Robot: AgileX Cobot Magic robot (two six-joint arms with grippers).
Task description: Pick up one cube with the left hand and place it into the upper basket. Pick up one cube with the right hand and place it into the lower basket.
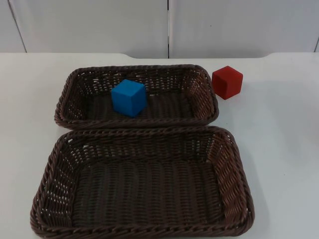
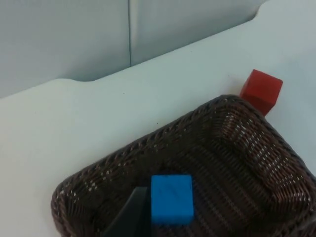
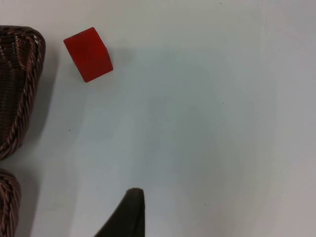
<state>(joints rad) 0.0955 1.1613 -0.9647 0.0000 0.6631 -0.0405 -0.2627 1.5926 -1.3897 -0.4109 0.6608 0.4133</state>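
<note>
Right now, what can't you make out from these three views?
- Left hand: one black fingertip beside the blue cube in the upper basket, cut off by the frame edge; open or shut unknown.
- Right hand: one fingertip over the table, same problem.
- Lower basket: near rim cut by the top view's edge.
- Red cube: far faces hidden.

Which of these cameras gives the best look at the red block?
The right wrist view: the red cube lies whole on bare table, apart from the basket's rim. The top view also shows it whole, beside the upper basket. In the left wrist view, that basket's rim hides its base.
</note>
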